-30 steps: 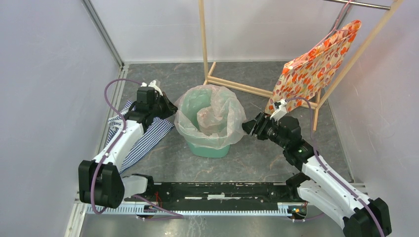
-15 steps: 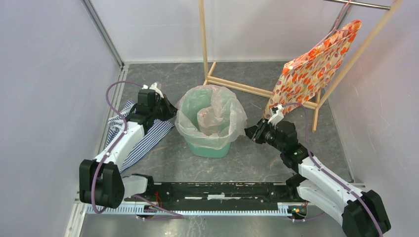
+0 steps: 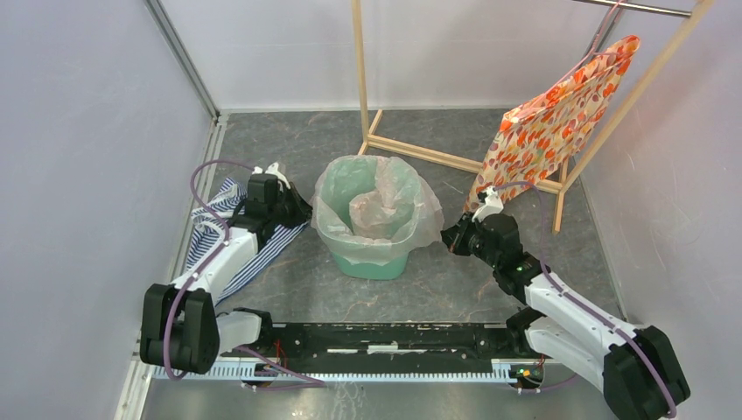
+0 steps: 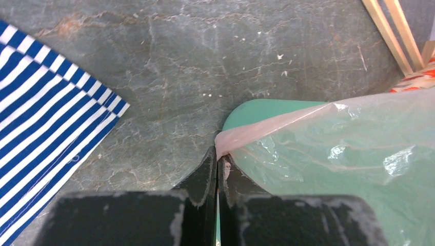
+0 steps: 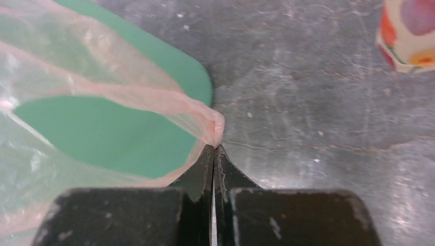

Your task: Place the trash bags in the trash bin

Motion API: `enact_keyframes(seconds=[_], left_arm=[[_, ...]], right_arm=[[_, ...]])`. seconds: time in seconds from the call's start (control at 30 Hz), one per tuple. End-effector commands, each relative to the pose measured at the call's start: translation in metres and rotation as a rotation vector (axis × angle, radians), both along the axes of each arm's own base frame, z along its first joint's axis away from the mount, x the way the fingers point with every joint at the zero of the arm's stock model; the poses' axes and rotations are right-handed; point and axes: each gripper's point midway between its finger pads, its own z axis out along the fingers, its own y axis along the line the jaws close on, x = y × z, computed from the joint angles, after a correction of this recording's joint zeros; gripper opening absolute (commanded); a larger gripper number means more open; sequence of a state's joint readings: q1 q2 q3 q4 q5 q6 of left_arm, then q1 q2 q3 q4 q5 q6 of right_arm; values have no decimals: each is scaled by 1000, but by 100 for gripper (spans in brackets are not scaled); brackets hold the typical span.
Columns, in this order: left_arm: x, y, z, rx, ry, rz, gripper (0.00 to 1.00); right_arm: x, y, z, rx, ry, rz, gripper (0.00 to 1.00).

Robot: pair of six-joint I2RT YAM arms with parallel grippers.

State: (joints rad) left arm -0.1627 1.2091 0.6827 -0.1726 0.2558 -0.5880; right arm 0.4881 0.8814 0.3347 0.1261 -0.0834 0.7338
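The mint-green trash bin (image 3: 372, 262) stands mid-floor between both arms. A pale-pink translucent trash bag (image 3: 376, 206) lines it, its mouth spread over the rim and its middle sagging inside. My left gripper (image 3: 302, 210) sits at the bin's left side. In the left wrist view this gripper (image 4: 219, 156) is shut on a pinched fold of the bag's edge (image 4: 267, 130), beside the bin's rim (image 4: 256, 107). My right gripper (image 3: 448, 236) is at the bin's right side. In the right wrist view it (image 5: 214, 148) is shut on the bag's bunched edge (image 5: 128, 95), just outside the rim (image 5: 169, 61).
A blue-white striped cloth (image 3: 232, 236) lies on the floor under the left arm. A wooden rack (image 3: 437, 153) stands behind the bin, with an orange floral bag (image 3: 560, 114) hanging at its right, close behind my right gripper. Walls close in on both sides.
My right gripper has shut on the bag's right edge. The left gripper, still shut on the left edge, has moved nearer and lower. The bag's mouth is wider.
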Motion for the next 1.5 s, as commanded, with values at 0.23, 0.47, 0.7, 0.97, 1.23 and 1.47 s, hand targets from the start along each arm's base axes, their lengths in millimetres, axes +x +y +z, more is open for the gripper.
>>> enact_keyframes(seconds=[0.23, 0.47, 0.7, 0.97, 1.23, 1.47], left_arm=[[-4, 13, -20, -40, -24, 152, 2], [-14, 29, -45, 14, -13, 238, 2], [-17, 45, -57, 89, -24, 302, 2], [-18, 57, -59, 174, -50, 343, 2], [-18, 65, -56, 202, -74, 374, 2], [-24, 63, -55, 199, -89, 356, 2]], right_arm=[[8, -38, -40, -315, -14, -72, 0], [-1, -49, -61, -534, -8, -109, 0], [-12, -77, -85, -833, 61, -162, 0], [-12, -105, -84, -1053, 94, -236, 0], [-5, -102, -78, -1132, 105, -234, 0], [-1, -80, -57, -1004, 67, -180, 23]])
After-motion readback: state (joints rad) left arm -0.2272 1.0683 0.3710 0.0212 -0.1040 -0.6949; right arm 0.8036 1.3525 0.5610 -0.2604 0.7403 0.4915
